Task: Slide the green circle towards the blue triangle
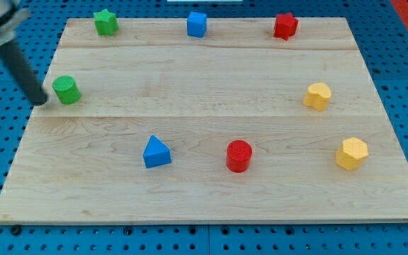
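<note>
The green circle (66,90) sits near the left edge of the wooden board (204,184). The blue triangle (156,152) lies below and to the right of it, in the lower middle-left of the board. My tip (41,100) is at the board's left edge, just to the left of the green circle, close to it or touching it. The dark rod slants up to the view's top left.
A green star (105,22), a blue block (197,24) and a red star (285,25) line the top edge. A red circle (239,156) is right of the blue triangle. Two yellow blocks (317,95) (351,153) are at the right.
</note>
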